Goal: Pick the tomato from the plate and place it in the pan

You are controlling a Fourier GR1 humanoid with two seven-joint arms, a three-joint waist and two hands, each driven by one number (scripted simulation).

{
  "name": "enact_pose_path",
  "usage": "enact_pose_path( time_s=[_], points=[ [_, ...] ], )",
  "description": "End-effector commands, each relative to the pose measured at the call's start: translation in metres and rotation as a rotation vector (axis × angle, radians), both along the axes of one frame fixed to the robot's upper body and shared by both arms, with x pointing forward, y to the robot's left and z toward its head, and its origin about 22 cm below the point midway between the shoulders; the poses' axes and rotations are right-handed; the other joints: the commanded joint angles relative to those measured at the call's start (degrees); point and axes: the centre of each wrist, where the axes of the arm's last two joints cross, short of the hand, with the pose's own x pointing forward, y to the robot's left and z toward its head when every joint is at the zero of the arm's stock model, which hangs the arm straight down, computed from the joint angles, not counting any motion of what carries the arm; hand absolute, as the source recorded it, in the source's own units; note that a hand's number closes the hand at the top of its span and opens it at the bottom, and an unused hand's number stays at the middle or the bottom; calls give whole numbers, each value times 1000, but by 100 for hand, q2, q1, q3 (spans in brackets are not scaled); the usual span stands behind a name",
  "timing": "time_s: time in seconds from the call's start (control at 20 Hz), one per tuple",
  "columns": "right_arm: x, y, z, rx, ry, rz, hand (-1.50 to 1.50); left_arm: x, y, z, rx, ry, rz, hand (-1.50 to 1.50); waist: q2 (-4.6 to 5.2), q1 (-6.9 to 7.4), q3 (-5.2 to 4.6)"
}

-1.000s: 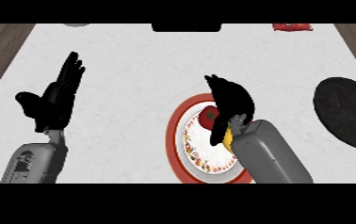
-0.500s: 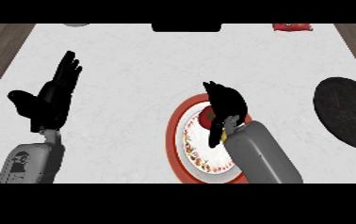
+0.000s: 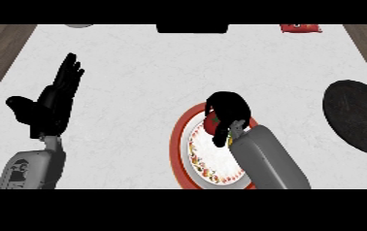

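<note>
A red tomato [image 3: 213, 123] rests on the red-rimmed white plate [image 3: 180, 142] near the counter's front middle. My right hand [image 3: 229, 109] sits over the plate's far side with its fingers curled round the tomato, hiding most of it. The black pan [image 3: 350, 112] lies at the right edge, partly out of view, well apart from the hand. My left hand [image 3: 54, 101] stays open at the left, fingers pointing up, holding nothing.
A black object [image 3: 192, 28] sits at the counter's far edge in the middle. A red item [image 3: 299, 27] lies at the far right and a grey one [image 3: 79, 25] at the far left. Wooden floor shows past the counter's left corner.
My right hand has closed down over the tomato, fingers curling round it. The left hand drifted slightly left, still open.
</note>
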Motion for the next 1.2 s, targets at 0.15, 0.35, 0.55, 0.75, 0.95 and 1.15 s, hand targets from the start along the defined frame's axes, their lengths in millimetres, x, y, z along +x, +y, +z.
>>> enact_pose_path(
  time_s=[0.15,0.35,0.55,0.75,0.95,1.15],
  points=[
    [7,8,-24,-11,3,40,150,4,13,-6,2,7,1,0,33,15,13],
    [-12,12,-2,21,-112,-10,150,-2,8,7,19,5,-7,0,19,1,13],
    [1,-6,-4,29,-154,-394,150,4,-4,6,6,2,1,0,25,45,17],
    [8,-2,18,-34,-323,-618,150,1,10,-6,0,8,9,0,13,-2,6],
    [0,14,55,-53,-587,-649,150,5,12,-6,-5,4,22,0,-8,-88,6],
    [3,14,85,-25,-712,-724,150,11,-2,3,-1,5,10,0,8,-45,11]
  ],
)
